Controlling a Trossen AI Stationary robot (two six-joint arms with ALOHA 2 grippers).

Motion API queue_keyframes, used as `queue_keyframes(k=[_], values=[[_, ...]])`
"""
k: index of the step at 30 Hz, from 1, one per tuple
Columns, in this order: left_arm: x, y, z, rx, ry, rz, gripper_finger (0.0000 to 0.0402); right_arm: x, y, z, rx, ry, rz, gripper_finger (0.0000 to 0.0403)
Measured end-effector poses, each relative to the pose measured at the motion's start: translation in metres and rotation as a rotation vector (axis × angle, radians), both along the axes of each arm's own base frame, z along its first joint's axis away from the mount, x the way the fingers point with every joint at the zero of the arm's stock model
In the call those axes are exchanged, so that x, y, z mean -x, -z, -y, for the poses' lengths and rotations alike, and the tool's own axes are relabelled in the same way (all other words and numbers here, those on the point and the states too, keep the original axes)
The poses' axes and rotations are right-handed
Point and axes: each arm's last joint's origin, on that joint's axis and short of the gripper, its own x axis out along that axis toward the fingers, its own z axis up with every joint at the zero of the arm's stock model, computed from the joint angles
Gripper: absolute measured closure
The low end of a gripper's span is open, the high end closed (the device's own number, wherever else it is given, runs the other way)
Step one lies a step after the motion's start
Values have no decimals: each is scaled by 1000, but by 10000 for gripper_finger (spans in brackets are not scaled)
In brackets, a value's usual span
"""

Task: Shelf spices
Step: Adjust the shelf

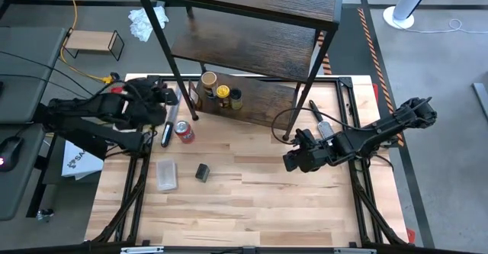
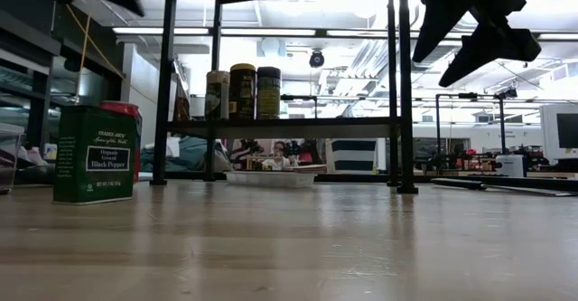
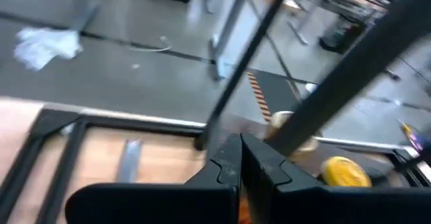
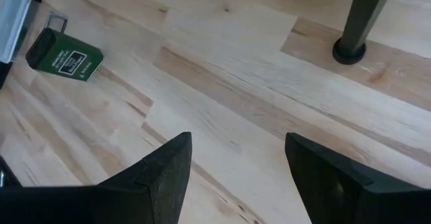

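- Right gripper [image 4: 236, 177]: blunt dark fingers spread apart, empty, above pale planked table [image 4: 269, 96].
- Left gripper [image 3: 240, 163]: fingers pressed together, holding nothing.
- Boxy green pepper tin [image 4: 65, 56] stands upright.

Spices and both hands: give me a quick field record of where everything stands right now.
on shelf: three jars standing on the bottom board
on table: green pepper tin, upright
also on table: red can, clear plastic piece
left hand: shut, empty, by the shelf's front left leg
right hand: open, empty, above bare table to the tin's right
left to shelve: pepper tin
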Motion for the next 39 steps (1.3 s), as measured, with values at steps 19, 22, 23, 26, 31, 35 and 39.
queue_keyframes(k=[19,22,23,26,31,35,39], values=[[-21,-24,-37,-92,200,-187,401,-5,-3,-2,10,-52,51,167],[-25,-28,-40,-112,289,-182,401,-7,-4,-3,13,-75,63,167],[-26,-29,-41,-111,305,-170,401,-7,-5,-4,14,-82,67,167],[-27,-29,-40,-82,402,-152,401,-7,-5,-5,15,-95,75,167],[-29,-29,-35,-31,583,-119,401,-5,-5,-11,16,-117,76,167],[-32,-27,-29,8,696,-95,401,-4,-5,-14,21,-134,75,167],[-27,-27,-25,20,707,-97,401,-2,-5,-17,19,-145,76,167]])
